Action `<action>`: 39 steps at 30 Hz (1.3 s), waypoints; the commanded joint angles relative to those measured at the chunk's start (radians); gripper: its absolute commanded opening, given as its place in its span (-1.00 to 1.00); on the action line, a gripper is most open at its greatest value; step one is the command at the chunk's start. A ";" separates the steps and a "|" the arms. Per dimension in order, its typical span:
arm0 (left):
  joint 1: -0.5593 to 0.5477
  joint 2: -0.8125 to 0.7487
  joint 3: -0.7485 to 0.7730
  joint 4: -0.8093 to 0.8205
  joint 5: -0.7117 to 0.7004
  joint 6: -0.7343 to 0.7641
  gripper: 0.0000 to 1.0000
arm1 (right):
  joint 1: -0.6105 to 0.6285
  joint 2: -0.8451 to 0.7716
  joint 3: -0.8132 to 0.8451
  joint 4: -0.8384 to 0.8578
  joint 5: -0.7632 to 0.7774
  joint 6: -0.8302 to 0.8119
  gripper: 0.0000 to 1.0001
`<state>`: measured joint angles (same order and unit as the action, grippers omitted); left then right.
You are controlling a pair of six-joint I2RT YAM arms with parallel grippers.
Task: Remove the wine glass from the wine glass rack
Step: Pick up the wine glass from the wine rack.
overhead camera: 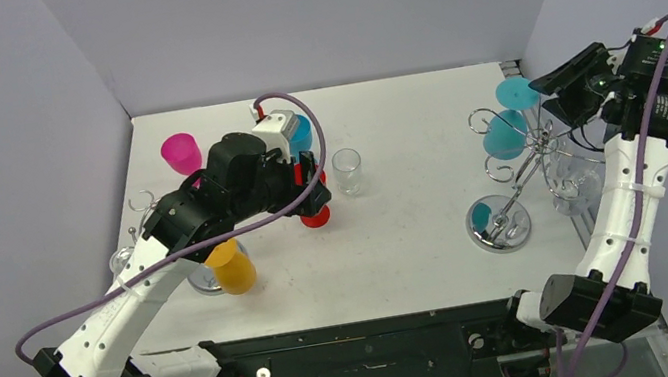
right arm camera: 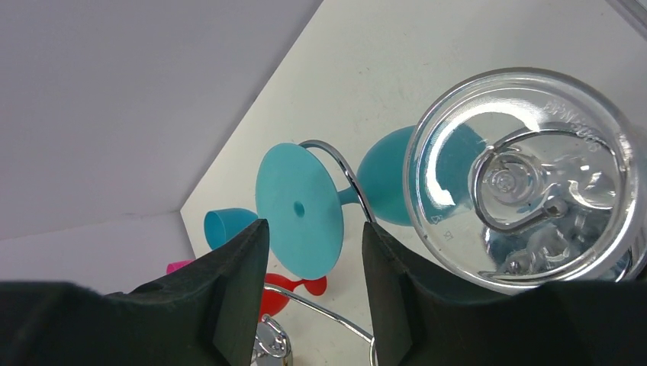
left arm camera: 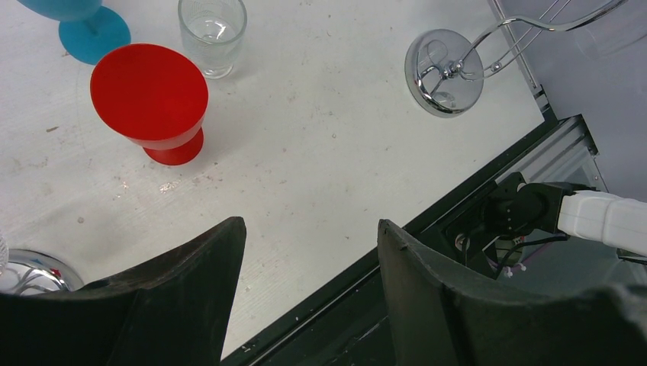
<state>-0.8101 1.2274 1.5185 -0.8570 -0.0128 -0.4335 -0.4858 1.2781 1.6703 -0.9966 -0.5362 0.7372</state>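
White table [overhead camera: 419,236] | clear tumbler [left arm camera: 212,32] empty (upright) | left end effector [left arm camera: 309,223] released | right end effector [right arm camera: 314,225] released, teal wine glass [right arm camera: 294,191] racked

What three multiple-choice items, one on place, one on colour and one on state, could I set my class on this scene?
1. Where does the red glass stand?
A. on the table beside the clear tumbler
B. hooked on a rack
C. between a gripper's fingers

2. What colour is the glass foot hooked on the right rack, facing the right gripper?
A. yellow
B. teal
C. pink

3. How is the left gripper?
A. shut on the tumbler
B. shut on nothing
C. open and empty

Key:
1 A: its foot rests on the white top next to the tumbler.
2 B: the right wrist view shows a teal disc on the wire.
3 C: its fingers stand apart with only table showing between them.
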 commanded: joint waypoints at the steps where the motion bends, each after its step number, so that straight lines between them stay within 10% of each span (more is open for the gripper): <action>1: -0.004 -0.003 0.000 0.061 0.013 -0.004 0.22 | 0.020 0.018 0.026 0.013 -0.011 -0.016 -0.12; 20: -0.002 -0.003 -0.006 0.063 0.013 -0.004 0.22 | 0.065 0.032 -0.033 0.058 0.023 0.020 -0.24; 39: -0.003 -0.008 -0.007 0.062 0.013 -0.004 0.22 | 0.055 -0.003 -0.054 0.095 0.019 0.074 -0.78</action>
<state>-0.8101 1.2274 1.5135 -0.8478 -0.0128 -0.4351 -0.4248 1.3106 1.6112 -0.9344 -0.5205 0.8009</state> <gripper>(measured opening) 0.611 0.136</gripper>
